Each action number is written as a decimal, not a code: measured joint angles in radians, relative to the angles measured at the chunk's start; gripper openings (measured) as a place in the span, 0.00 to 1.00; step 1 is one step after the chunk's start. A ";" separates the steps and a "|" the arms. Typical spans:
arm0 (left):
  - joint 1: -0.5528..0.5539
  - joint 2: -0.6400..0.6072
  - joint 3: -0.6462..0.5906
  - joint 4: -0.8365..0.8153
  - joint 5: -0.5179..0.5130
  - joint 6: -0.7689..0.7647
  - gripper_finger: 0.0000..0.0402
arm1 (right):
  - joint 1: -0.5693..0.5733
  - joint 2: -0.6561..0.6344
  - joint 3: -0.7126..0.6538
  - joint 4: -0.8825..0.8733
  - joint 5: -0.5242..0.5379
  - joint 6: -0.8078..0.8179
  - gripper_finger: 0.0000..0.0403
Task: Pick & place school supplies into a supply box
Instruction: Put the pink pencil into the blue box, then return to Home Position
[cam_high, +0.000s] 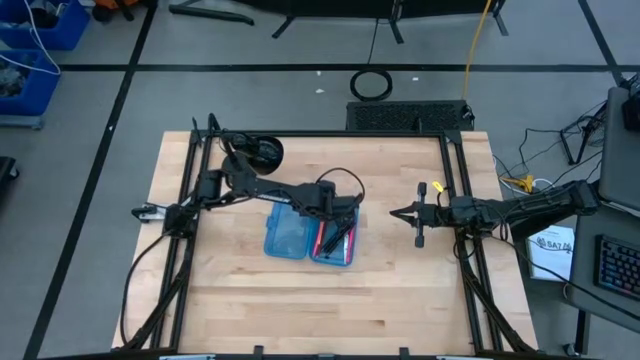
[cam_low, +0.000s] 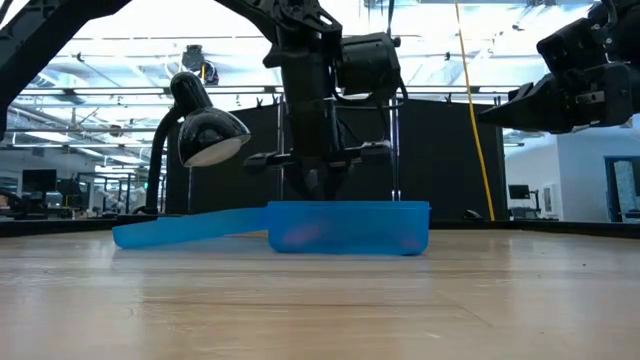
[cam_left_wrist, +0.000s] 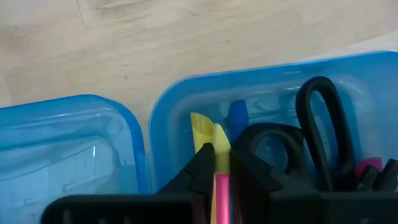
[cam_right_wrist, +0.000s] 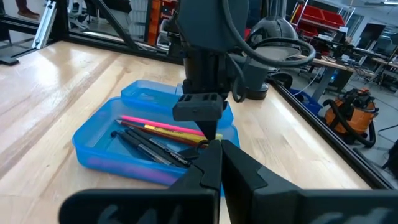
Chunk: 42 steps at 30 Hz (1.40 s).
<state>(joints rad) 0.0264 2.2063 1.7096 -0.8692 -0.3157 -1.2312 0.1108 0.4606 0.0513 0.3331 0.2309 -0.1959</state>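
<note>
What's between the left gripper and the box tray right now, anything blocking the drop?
Nothing visible. The left gripper hangs right over the open tray of the supply box, closed on a yellow-and-pink pen. Scissors and other pens already lie in that tray. The right gripper waits off to the side.

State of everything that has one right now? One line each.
Supply box: open, both halves flat on the table.
Pink and yellow pen: between the left gripper's fingers, over the box's deeper half.
Scissors: closed, lying in the box.
Other pens: lying in the box.
Left gripper: shut on the pen, down in the box.
Right gripper: shut, empty, waiting off to the right of the box.
Desk lamp: off.
</note>
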 joint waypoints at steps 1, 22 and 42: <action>-0.001 0.000 0.000 0.000 0.000 0.000 0.14 | 0.000 0.000 0.000 -0.002 0.000 0.000 0.00; -0.004 -0.125 0.000 -0.077 -0.033 0.116 0.33 | 0.000 0.000 0.000 -0.006 -0.001 0.001 0.00; -0.358 -0.589 -0.295 0.498 -0.177 1.450 0.02 | -0.001 0.001 0.000 0.155 -0.102 -0.054 0.00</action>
<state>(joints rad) -0.3318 1.6170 1.4143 -0.3714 -0.4926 0.2188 0.1097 0.4615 0.0517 0.4883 0.1287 -0.2499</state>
